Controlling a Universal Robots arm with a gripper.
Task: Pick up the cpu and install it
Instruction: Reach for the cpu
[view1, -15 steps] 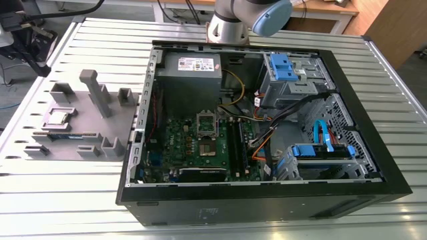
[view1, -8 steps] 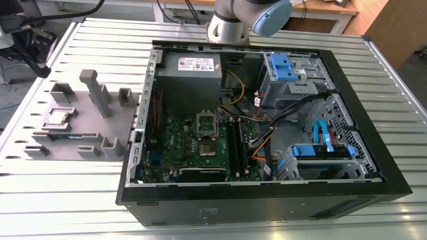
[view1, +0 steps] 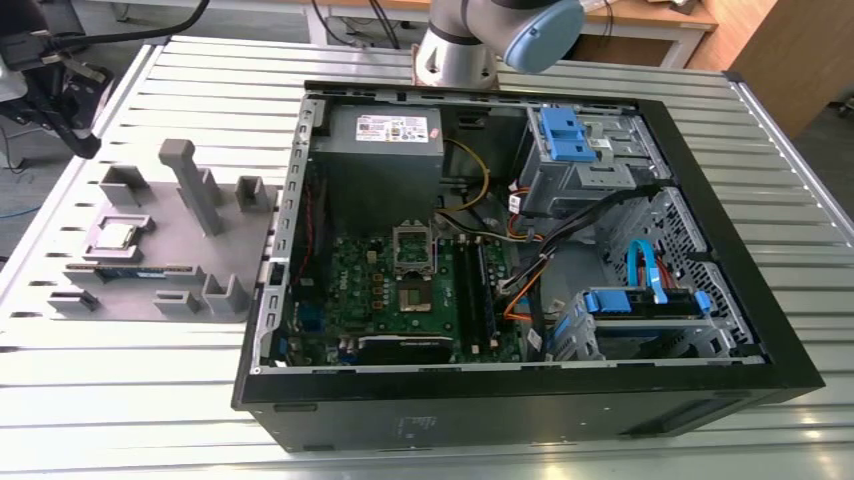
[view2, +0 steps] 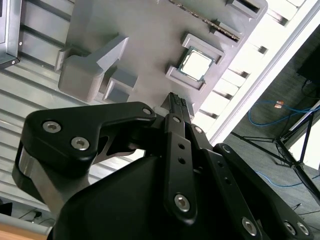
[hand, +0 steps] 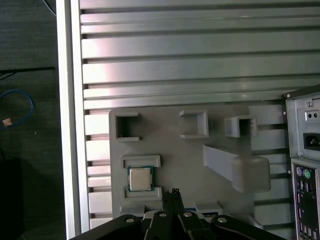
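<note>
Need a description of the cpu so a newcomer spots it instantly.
On the exterior view's left, beside the open PC case, a grey tray lies on the slatted table. On its side away from the case, the cpu sits between two low brackets. It is the only shiny silver square there; the memory stick beside it is long and thin.

Three cameras: one high overview, two on the wrist over the tray (view1: 160, 225).
The exterior view looks down slantwise from well off on the table (view1: 134, 390), with the case (view1: 534, 420) mid-frame and the tray at the exterior view's left. Both wrist views look past the gripper (hand: 173, 192) from nearer, the first straight down, the second obliquely. All three share the tray and cpu (hand: 140, 178).
</note>
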